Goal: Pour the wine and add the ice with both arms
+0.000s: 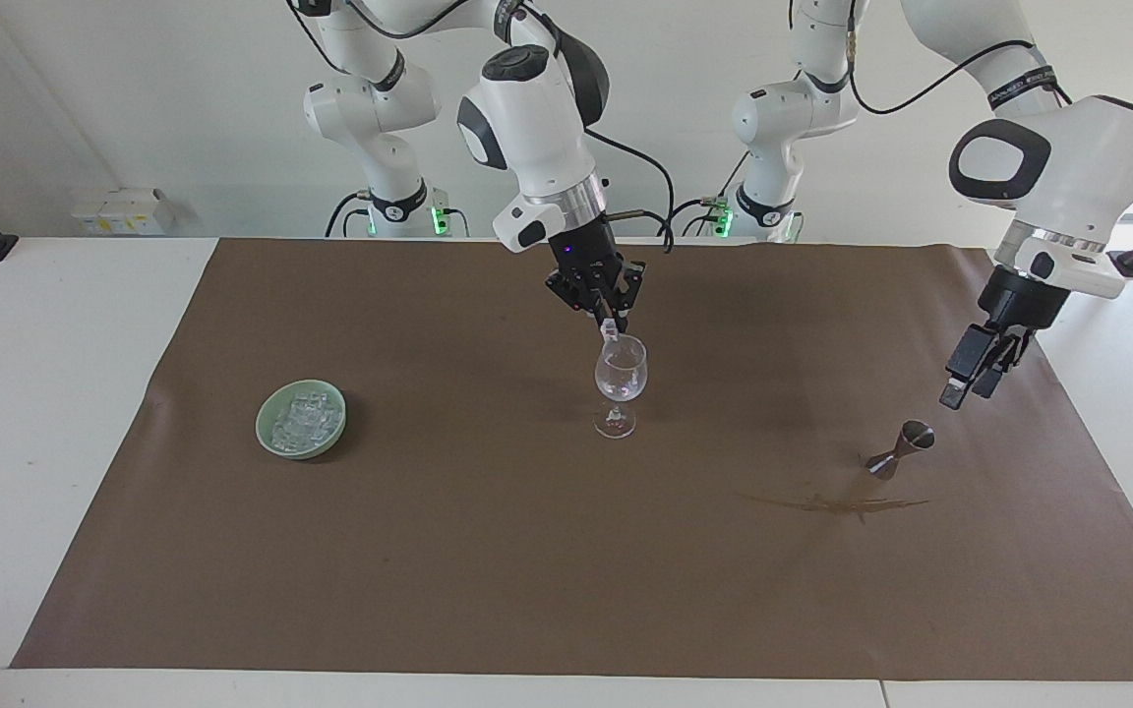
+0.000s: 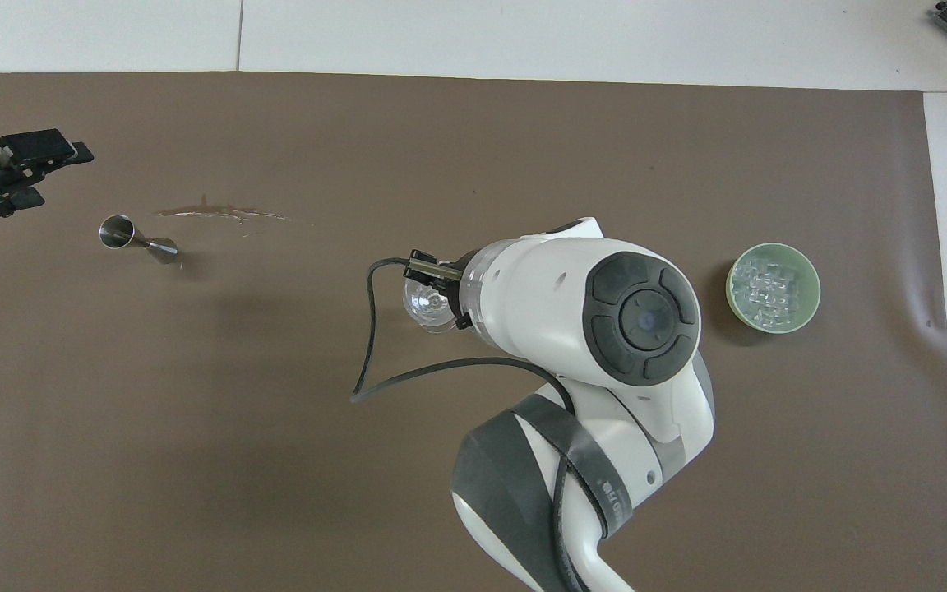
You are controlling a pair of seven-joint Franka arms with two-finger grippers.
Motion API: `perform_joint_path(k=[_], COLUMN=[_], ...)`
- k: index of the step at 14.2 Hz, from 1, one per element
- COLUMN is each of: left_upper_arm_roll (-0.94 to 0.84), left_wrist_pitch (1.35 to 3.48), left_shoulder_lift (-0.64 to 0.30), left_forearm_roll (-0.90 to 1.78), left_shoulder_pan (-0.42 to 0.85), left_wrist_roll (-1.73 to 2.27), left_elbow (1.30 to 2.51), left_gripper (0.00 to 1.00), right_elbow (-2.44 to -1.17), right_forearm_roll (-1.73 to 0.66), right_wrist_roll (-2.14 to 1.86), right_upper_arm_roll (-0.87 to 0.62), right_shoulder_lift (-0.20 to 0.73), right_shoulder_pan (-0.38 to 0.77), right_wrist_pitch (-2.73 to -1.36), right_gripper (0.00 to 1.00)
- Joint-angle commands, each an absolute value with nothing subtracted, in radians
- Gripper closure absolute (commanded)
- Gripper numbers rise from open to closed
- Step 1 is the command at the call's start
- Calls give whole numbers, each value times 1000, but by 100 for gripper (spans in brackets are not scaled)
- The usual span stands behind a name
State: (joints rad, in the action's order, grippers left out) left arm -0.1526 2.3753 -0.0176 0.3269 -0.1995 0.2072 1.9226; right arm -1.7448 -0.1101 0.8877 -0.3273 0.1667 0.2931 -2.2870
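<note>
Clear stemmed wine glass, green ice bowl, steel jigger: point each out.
Clear stemmed wine glass (image 1: 621, 372): facing view, on its bowl.
Green ice bowl (image 2: 812, 284): overhead view, on its rim.
Steel jigger (image 1: 917, 434): facing view, on its upper cone.
</note>
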Motion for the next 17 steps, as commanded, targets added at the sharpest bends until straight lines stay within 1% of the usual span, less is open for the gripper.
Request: perform_joint_path(k=[1, 2, 4, 8, 9, 11, 13, 15, 17], left_upper_arm_roll=[-155, -158, -158, -160, -160, -156, -149, -149, -149], left_wrist_pitch=[2246, 2193, 2106, 1967, 1933, 1864, 1760, 1668, 1635], left_shoulder_lift=[-2, -2, 0, 44, 60, 84, 83, 71, 61], left_forearm_roll=[194, 133, 98, 15, 15, 17, 15, 15, 12], left_shoulder_pan=[-192, -187, -169, -120, -120, -121, -101, -109, -114], left_wrist_roll=[236, 236, 229, 210, 159, 83, 55, 5, 0], left_elbow=[1870, 1843, 1813, 1813, 1812, 1801, 1746, 1678, 1643], left_gripper=[0, 0, 0, 0, 0, 0, 0, 0, 0], right_elbow=[-1752, -1750, -1750, -1753, -1752, -1755, -1761, -1761, -1758], right_forearm_roll=[-91, -87, -75, -75, -75, -75, -75, -75, -77], right_wrist_roll=[917, 917, 917, 928, 930, 933, 933, 933, 933], right_upper_arm_roll=[-327, -327, -327, -327, -328, -328, -328, -328, -328], right_shoulder_lift=[189, 198, 207, 218, 221, 221, 221, 224, 225], right_shoulder_pan=[301, 302, 305, 327, 328, 328, 328, 322, 316], right_wrist_pitch=[-2336, -2351, -2362, -2362, -2359, -2358, -2358, -2362, -2367], right_gripper=[100, 100, 100, 99, 96, 92, 87, 85, 82])
